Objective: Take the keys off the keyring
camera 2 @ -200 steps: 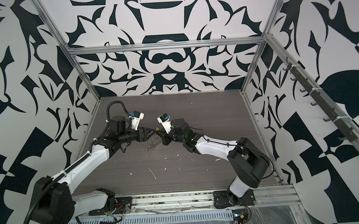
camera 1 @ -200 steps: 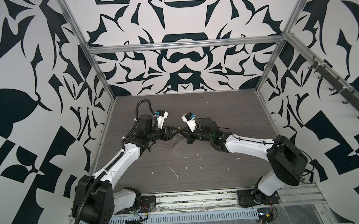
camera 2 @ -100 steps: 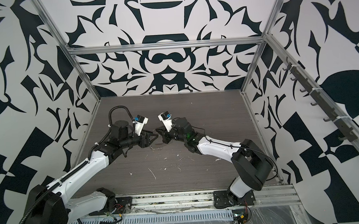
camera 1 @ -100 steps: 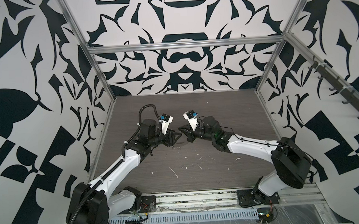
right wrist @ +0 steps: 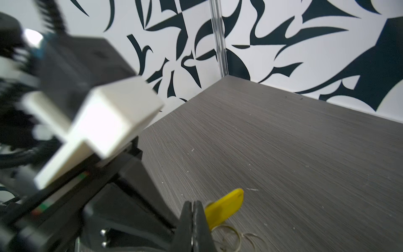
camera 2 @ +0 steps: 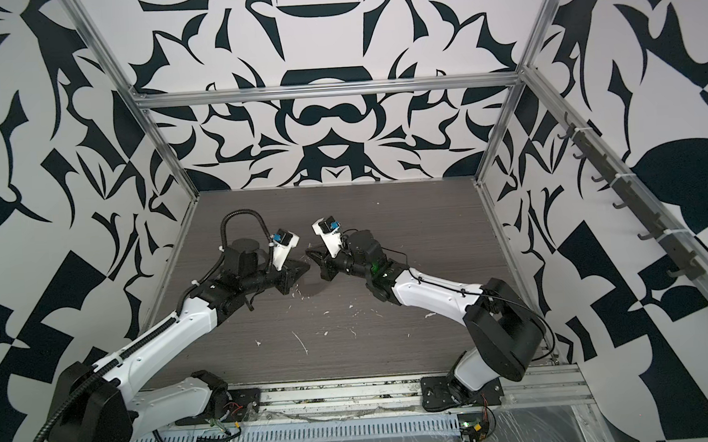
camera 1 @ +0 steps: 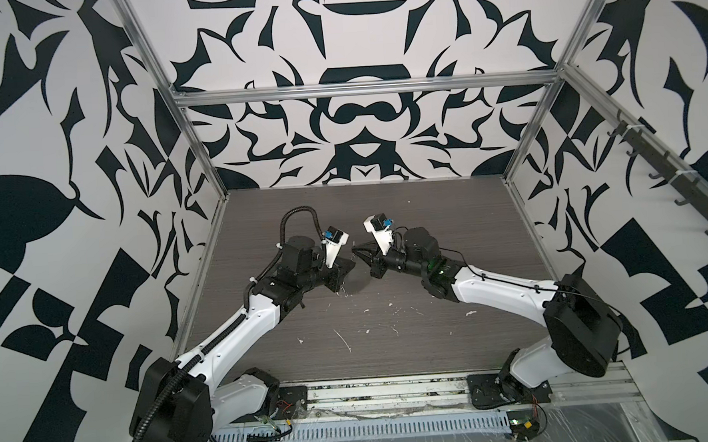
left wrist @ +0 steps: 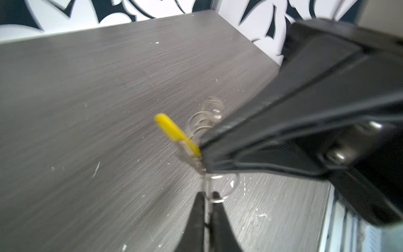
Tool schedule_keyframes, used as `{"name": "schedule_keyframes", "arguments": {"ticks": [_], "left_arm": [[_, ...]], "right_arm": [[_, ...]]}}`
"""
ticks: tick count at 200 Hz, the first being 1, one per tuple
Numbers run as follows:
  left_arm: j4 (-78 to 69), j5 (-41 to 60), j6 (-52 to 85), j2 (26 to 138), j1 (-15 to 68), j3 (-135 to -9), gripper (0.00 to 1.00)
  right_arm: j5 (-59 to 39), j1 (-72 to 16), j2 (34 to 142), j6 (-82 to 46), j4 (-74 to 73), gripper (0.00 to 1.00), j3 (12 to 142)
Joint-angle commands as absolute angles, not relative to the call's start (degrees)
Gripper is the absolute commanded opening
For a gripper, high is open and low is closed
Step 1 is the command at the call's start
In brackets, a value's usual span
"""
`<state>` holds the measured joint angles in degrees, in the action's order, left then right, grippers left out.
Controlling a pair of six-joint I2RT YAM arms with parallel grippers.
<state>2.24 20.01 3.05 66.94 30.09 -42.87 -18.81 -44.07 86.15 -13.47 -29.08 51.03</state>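
Both arms meet nose to nose around the middle of the frame in both top views, well above the dark wood-grain table point(camera 1: 426, 210). From up there the left gripper point(camera 1: 348, 268) and right gripper point(camera 1: 356, 252) are nearly touching, and their black bodies plus the white wrist cameras hide the small stuff completely.

The wrist views are where you actually see it. The right gripper is pinched tight on the key point(left wrist: 174, 133), right where its yellow head meets the silver blade, and the head sticks out past the fingertips. The left gripper is clamped narrow on a thin silver strip just below the key, which I take to be the keyring point(left wrist: 208, 189) seen edge-on. The flat disc shape doesn't show, so I can't be fully sure. A few wire split rings point(left wrist: 205, 119) dangle around it, blurry. All of it hangs between the two tips, above the table.

As for things in the way, the right gripper's big black body blocks a good chunk of the left wrist view. The left arm's white camera housing point(right wrist: 104, 122), out of focus, eats a lot of the right wrist view.

White scraps point(camera 1: 344, 340) litter the table nearer the bottom of the frame, and a hook rail point(camera 1: 674, 180) runs along the wall at the right.
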Motion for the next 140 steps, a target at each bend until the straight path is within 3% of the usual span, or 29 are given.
{"name": "schedule_keyframes", "arguments": {"ticks": [1, 25, 47, 75, 102, 140], "left_arm": [[5.07, 13.08, 1.6, 67.67, 30.37, -45.93, 0.0], [8.05, 10.42, -3.57, 66.88, 32.16, -47.75, 0.0], [7.44, -1.0, -10.35, 64.87, 35.81, -47.64, 0.0], [5.43, -8.16, -20.45, 61.97, 38.58, -46.89, 0.0], [7.26, -6.53, -28.85, 60.57, 38.58, -47.06, 0.0], [8.56, -3.49, -37.93, 58.39, 38.58, -45.55, 0.0]], "right_arm": [[-19.43, -44.13, 82.21, -14.1, -34.32, 0.0, 50.85], [-17.51, -44.13, 80.1, -14.79, -33.87, 0.0, 48.6], [-17.52, -44.12, 77.79, -15.46, -32.7, 0.0, 46.2], [-18.46, -44.14, 73.65, -16.69, -32.79, 0.31, 42.63], [-17.9, -44.06, 67.84, -15.55, -33.01, 0.39, 39.18], [-17.34, -43.16, 61.69, -11.15, -28.94, 0.41, 37.0]]}}
